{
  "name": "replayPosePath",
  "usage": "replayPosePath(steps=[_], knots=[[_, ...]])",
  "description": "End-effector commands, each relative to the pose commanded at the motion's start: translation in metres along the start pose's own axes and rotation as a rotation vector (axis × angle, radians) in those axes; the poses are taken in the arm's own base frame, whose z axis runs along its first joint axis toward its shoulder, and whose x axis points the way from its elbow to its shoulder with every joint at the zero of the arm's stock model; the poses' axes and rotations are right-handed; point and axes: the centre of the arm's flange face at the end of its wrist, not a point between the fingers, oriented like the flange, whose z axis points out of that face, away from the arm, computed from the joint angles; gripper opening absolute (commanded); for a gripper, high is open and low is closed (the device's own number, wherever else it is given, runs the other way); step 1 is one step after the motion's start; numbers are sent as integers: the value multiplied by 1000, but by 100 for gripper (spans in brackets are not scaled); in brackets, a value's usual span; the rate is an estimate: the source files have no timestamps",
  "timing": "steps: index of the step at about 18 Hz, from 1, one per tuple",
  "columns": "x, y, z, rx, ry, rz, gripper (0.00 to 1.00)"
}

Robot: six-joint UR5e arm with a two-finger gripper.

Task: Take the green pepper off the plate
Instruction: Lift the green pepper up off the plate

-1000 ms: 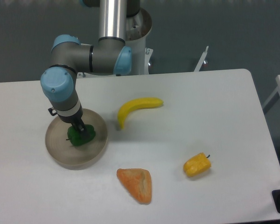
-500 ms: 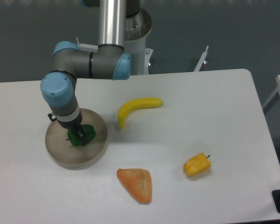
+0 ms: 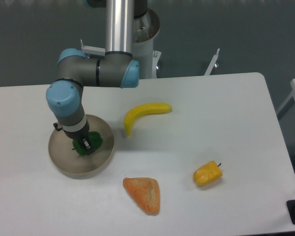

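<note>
The green pepper (image 3: 95,141) lies on the round beige-grey plate (image 3: 64,166) at the left of the table. My gripper (image 3: 86,144) reaches straight down into the plate, its dark fingers (image 3: 89,144) clamped on the pepper from either side. Much of the green shows on both sides of the fingers. The pepper is still low over the plate's inside, and I cannot tell whether it touches the dish. The arm's wrist hides the far part of the plate.
A yellow banana (image 3: 143,114) lies right of the plate. An orange wedge-shaped piece (image 3: 144,193) sits near the front edge, and a yellow-orange pepper (image 3: 208,173) lies at the front right. The arm's base column (image 3: 123,29) stands at the back.
The wrist has shifted slightly right and lower over the plate. The fingers have closed in on the pepper, and about as much green shows as before.
</note>
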Motion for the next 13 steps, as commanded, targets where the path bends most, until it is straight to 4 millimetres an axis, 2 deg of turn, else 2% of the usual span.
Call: replayPosePath(steps=[3,7,8,10,11,13], knots=[[-17,28,-41,54,-36,-54,20],[-46,68,-61,48,-46,-100,20],[-54,82,-71,52,-57,-116,21],[-77,120,-77,39,-53,-111,21],[-93,151,-76,22,-31,-95,21],[-110,187,-77,5,-3,-71,21]])
